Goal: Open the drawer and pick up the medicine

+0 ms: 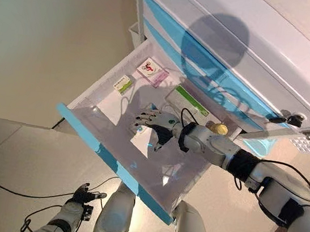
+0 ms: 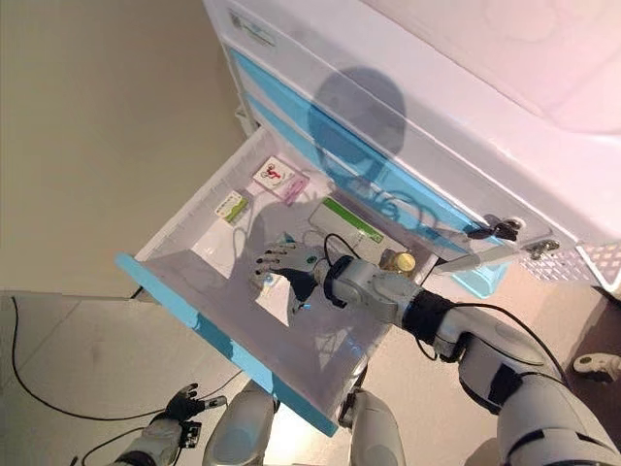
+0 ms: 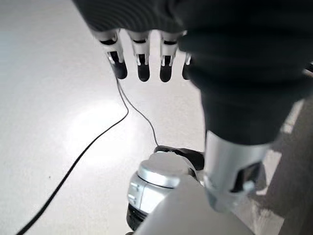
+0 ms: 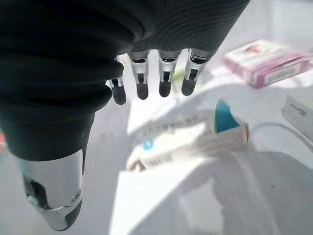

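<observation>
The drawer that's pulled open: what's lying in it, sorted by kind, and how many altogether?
Pink and white box: 1
Small green and white box: 1
Long green and white box: 1
White box with teal end, beneath the right hand: 1
Yellow-capped bottle: 1
Total: 5

No wording can be read anywhere. The pink-edged white medicine box [image 1: 152,71] at the back of the open blue-fronted drawer [image 1: 112,162] bears a red figure-like mark, its lettering too small to make out. The small white-and-green packet [image 1: 123,83] and the long white box with a green stripe [image 1: 190,101] carry print that stays illegible. The white box with a teal patch [image 4: 195,139] under the right hand [image 1: 153,121] shows only blurred lines and a round blue mark.
</observation>
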Tool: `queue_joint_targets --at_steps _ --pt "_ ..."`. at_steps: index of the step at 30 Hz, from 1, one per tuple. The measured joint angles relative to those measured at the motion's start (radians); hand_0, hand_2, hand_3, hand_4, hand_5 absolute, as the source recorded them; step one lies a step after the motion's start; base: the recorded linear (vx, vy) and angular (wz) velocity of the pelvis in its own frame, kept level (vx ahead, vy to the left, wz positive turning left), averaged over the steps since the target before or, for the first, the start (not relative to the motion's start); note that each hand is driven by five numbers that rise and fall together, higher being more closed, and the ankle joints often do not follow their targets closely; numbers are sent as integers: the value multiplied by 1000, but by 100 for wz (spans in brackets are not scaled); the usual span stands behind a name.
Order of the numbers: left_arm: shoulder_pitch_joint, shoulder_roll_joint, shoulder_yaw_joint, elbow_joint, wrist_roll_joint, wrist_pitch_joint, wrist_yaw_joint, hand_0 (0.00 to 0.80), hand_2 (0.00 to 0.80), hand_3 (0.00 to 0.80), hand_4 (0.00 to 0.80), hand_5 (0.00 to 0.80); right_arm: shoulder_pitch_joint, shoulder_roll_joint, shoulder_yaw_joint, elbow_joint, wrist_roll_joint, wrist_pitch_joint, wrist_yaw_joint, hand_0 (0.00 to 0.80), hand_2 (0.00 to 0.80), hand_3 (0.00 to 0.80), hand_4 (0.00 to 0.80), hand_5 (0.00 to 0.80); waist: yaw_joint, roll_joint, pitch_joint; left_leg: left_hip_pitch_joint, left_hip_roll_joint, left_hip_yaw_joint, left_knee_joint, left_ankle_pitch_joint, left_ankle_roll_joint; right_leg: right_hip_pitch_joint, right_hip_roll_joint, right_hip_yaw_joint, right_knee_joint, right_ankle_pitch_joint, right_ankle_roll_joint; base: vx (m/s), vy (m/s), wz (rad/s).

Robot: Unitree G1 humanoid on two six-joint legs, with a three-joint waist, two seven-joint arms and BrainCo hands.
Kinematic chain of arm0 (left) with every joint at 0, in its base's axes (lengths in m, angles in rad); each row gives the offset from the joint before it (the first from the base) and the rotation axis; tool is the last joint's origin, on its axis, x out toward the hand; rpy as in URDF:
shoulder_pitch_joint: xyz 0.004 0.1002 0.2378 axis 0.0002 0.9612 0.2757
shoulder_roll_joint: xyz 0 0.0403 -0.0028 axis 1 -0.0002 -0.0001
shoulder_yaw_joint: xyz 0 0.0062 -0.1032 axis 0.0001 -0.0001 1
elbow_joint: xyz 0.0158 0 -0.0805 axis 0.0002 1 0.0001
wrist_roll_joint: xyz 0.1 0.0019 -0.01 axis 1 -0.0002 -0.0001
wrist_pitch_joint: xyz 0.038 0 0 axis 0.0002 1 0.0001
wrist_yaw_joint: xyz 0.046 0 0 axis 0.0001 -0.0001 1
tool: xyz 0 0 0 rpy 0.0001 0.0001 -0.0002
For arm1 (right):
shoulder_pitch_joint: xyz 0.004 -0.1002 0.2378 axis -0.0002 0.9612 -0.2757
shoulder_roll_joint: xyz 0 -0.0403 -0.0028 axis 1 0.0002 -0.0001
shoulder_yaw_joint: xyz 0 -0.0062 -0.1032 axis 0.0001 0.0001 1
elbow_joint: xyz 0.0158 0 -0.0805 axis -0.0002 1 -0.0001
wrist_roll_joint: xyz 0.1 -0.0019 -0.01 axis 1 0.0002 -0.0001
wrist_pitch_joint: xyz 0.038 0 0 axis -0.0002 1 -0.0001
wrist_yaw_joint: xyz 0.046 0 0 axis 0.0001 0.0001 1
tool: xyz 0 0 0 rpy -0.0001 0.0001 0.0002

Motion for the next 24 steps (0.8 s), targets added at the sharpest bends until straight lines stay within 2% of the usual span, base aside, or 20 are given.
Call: queue_joint_targets --at_steps 5,12,17,24 --pt "5 10 -26 6 -1 -2 -8 0 0 0 0 0 -2 78 25 155 -136 1 -46 0 0 0 0 0 19 8 5 -3 -5 -28 -1 -2 -9 4 -3 -16 14 -16 -1 -3 -17 16" --pt "6 9 -43 5 -3 -7 -8 0 0 0 0 0 -12 146 19 249 -283 30 -147 0 0 0 0 0 22 19 11 -19 -7 -50 -3 4 -13 -23 -14 -35 63 -45 -8 9 -6 10" --pt "6 7 -69 1 -11 -11 -7 0 0 0 0 0 -5 181 8 297 -317 55 -191 0 0 0 0 0 24 29 10 -20 -10 -55 -2 8 -14 -23 -15 -38 63 -48 -6 7 0 1" --pt "5 -3 -81 -15 -12 -20 -5 0 0 0 0 0 17 172 -19 301 -341 87 -242 0 0 0 0 0 25 39 7 -32 -16 -69 -2 8 -15 -40 -19 -39 87 -61 -6 12 1 7"
